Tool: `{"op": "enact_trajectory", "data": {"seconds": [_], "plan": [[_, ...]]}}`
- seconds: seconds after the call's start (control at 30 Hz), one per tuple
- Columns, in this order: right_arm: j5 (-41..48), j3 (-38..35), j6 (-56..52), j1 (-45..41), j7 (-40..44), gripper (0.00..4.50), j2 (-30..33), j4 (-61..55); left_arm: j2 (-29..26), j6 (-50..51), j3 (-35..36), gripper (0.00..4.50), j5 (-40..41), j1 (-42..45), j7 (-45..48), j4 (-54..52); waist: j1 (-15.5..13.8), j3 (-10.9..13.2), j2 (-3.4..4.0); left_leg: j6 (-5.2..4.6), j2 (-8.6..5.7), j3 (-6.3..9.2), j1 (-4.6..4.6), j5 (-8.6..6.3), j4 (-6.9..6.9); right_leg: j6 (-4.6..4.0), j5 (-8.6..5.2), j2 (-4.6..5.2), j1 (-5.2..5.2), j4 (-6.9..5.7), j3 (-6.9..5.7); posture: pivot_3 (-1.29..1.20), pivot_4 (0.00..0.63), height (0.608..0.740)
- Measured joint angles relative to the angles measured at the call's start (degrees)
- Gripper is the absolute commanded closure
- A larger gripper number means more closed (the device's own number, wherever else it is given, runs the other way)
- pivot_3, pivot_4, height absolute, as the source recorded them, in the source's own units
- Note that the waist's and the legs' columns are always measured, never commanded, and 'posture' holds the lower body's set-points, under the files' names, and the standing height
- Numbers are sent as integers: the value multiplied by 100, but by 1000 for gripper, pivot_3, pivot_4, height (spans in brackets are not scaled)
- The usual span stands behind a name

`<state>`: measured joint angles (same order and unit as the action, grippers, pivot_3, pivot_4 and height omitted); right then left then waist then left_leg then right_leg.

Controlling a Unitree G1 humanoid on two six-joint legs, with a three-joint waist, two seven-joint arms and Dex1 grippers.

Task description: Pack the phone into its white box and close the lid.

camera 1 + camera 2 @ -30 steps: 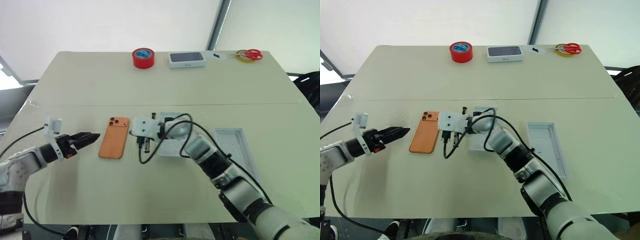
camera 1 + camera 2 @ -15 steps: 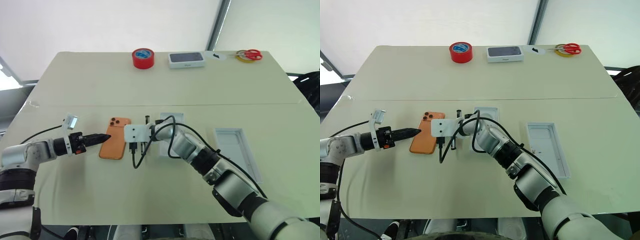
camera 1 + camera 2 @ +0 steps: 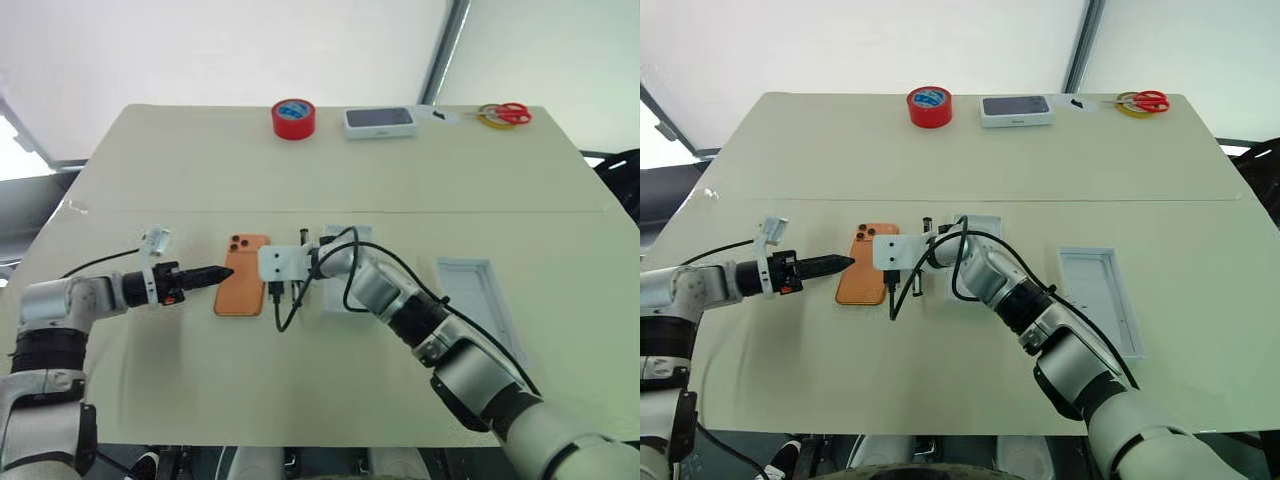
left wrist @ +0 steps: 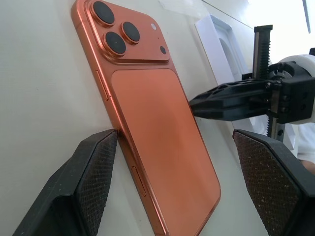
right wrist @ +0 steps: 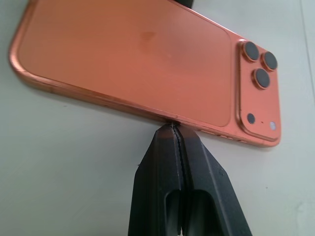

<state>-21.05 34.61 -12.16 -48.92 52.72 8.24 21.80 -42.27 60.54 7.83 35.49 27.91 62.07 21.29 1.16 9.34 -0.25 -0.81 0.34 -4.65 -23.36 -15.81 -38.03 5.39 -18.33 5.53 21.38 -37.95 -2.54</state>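
Bench (image 3: 330,170): pale, carries everything.
Phone (image 3: 242,288): orange, face down, beside white box (image 3: 350,238); stiff, slick, likely best taken by long edges.
Left end effector (image 4: 172,162): spread wide, empty, straddling phone.
Right end effector (image 5: 176,129): pinched closed, empty, tip against phone's edge.

Red tape roll (image 3: 293,118) — scissors (image 3: 507,113)

The phone (image 3: 241,275) lies flat on the bench, back up, orange with rounded corners, its three-lens camera cluster at the far corner. Just to its right sits the white box (image 3: 974,222), largely hidden. Well apart, further right, the lid (image 3: 476,292) lies open side up, pale inside, long edges running away from the robot.
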Motion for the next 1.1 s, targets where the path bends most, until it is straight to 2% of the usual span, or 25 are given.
{"op": "enact_trajectory", "data": {"seconds": [0.23, 0.47, 0.6, 0.9, 1.0, 1.07, 1.1], "plan": [[-9, -16, -41, 1, 120, 4477, 7, -40, 85, 535, 29, 537, 7, 102, -506, -433, -14, -1, 1, 0, 0, 3, 0, 0, 0, 0, 0, 2, 2, -1, 0, 0, 150, 730], [-13, -54, -30, 4, 102, 4477, -1, -23, 441, 1308, 458, 537, 58, 208, -1160, -790, -21, -1, 0, 0, -1, 4, 0, 0, 0, 0, 0, 1, -1, -1, 0, 0, 150, 730], [-17, -52, -18, 4, 69, 4477, -42, -10, 767, 1323, 589, 537, 206, 197, -1238, -817, -17, 0, -2, 0, -2, 3, -5, 0, -1, 0, 0, 1, -4, -1, 0, 0, 150, 730], [-11, -31, 15, 14, 47, 4477, -53, -12, 818, 1368, 691, 537, 344, 218, -1411, -715, 6, 1, -4, 2, 0, 2, -7, 1, 0, 0, 0, -3, -1, 0, -1, 0, 150, 730], [-7, -31, 9, 14, 44, 4500, -67, -12, 811, 1340, 750, 1333, 399, 191, -1352, -562, 18, 1, -5, 2, 0, 2, -7, 1, 0, 0, 0, -3, 0, 0, -1, 0, 150, 730], [-7, -29, 11, 15, 43, 4500, -79, -12, 795, 1339, 748, 2283, 397, 126, -1356, -517, 38, 2, -5, 2, 0, 1, -7, 1, 1, 0, 0, -3, 0, 0, -1, 0, 150, 730], [-7, -29, 11, 14, 42, 4500, -81, -12, 795, 1343, 749, 2283, 398, 95, -1357, -482, 44, 3, -7, 2, 0, 2, -8, 1, 2, 0, 0, -4, 1, 0, -1, 0, 150, 730]]}}
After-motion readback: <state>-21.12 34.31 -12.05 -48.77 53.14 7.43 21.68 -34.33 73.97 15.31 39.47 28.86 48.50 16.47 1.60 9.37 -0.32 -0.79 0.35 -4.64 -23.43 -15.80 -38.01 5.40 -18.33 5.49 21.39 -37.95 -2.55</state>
